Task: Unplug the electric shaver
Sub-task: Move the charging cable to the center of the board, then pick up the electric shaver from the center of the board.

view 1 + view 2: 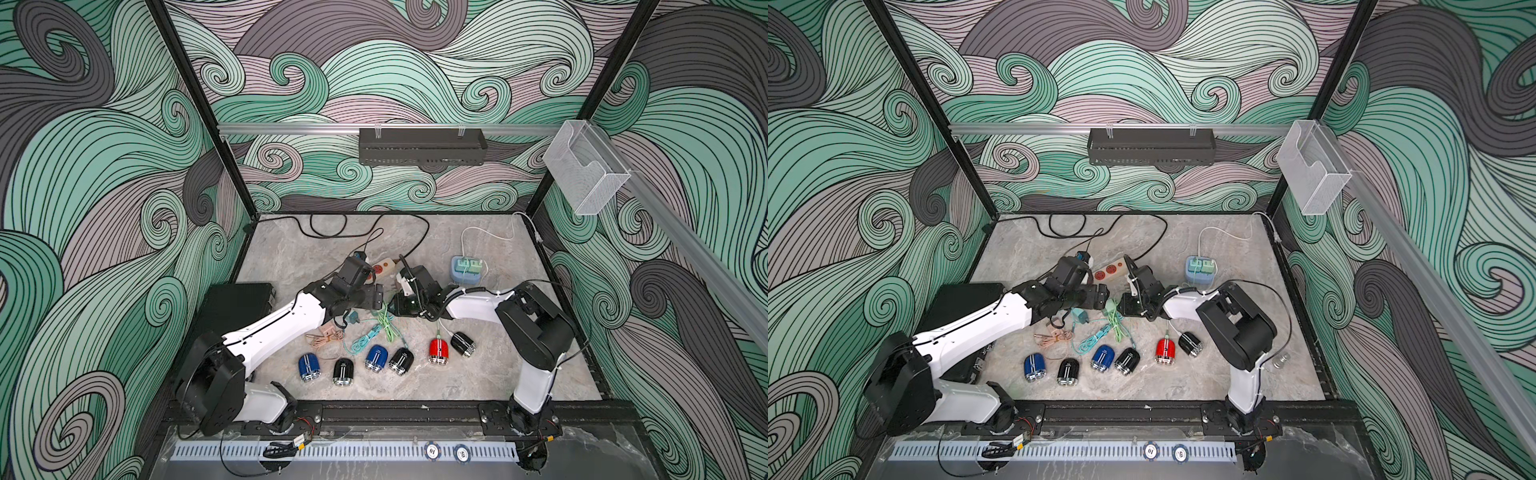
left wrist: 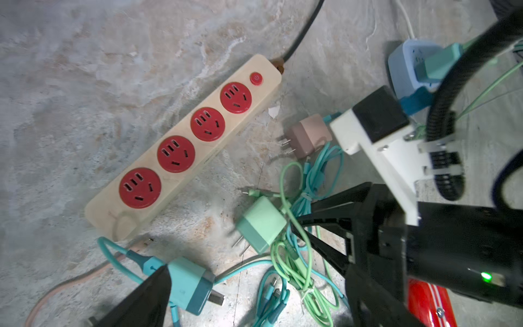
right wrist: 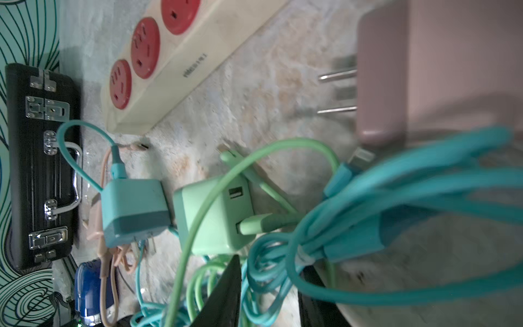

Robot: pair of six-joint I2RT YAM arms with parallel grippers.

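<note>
- In a top view, the left pincer (image 1: 379, 298) stands apart, nearly tip to tip with the right pincer (image 1: 395, 304). The red electric shaver (image 1: 438, 351) lies on the table (image 1: 478, 386) behind the right pincer, toward its arm's base.
- Left wrist: a teal charger (image 2: 192, 286) sits just beside one finger (image 2: 141, 297) of the left pincer.
- Right wrist: the right pincer is part open around the teal cable bundle (image 3: 368, 215).

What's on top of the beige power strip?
Nothing: the beige power strip shows four empty red sockets in the left wrist view. The pink adapter, green adapter and teal adapter sit beside it, prongs bare. In both top views the left arm covers one end.
</note>
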